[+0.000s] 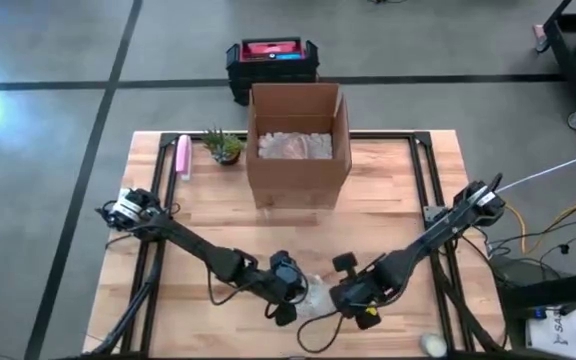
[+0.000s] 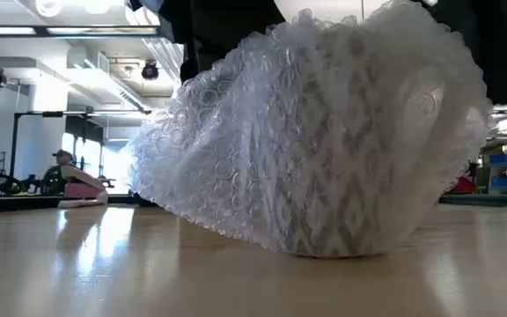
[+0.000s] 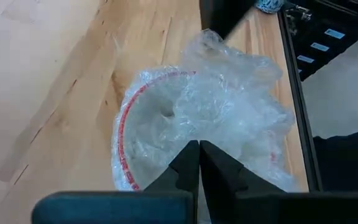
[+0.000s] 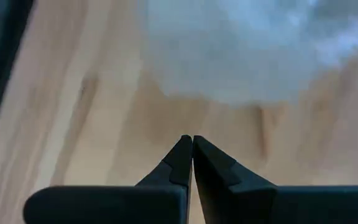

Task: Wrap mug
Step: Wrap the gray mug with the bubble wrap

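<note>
Near the table's six o'clock edge, the mug is already draped in bubble wrap; tucking is judged left. Left gripper and right gripper are seen closed, empty.

Clear, glossy plastic bubble wrap covers the mug on the smooth, pale wooden table.

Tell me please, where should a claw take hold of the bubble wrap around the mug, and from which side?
Probably at the loose flap of the bubble wrap that flares away from the mug and lifts off the table. There the sheet is thin, free and clear of the hard body. Coming in low from that flared side, level with the table, seems best.
</note>
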Motion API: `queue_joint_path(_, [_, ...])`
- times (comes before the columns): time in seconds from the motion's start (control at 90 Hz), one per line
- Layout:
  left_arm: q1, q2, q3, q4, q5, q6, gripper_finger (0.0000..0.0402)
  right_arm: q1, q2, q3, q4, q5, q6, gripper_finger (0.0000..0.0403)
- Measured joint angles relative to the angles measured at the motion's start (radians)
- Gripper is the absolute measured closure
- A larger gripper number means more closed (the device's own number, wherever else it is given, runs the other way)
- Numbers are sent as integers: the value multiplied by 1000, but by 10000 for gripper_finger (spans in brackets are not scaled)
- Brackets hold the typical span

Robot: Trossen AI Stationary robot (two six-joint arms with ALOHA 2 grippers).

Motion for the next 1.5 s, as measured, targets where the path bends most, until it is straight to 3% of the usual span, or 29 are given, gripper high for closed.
queue_joint_path(0.111, [0, 0, 0, 1, 0, 0, 402, 0, -2, -13, 124, 73, -48, 403])
queue_joint_path(0.411, [0, 2, -3, -2, 3, 16, 402, -8, -5, 50, 162, 172, -159, 403])
queue_joint_path(1.111, [1, 7, -3, 18, 2, -7, 402, -30, -50, 93, 163, 160, -172, 403])
queue_joint_path(1.5, [3, 4, -1, 50, 1, -12, 402, -56, 69, 91, 162, 108, -168, 403])
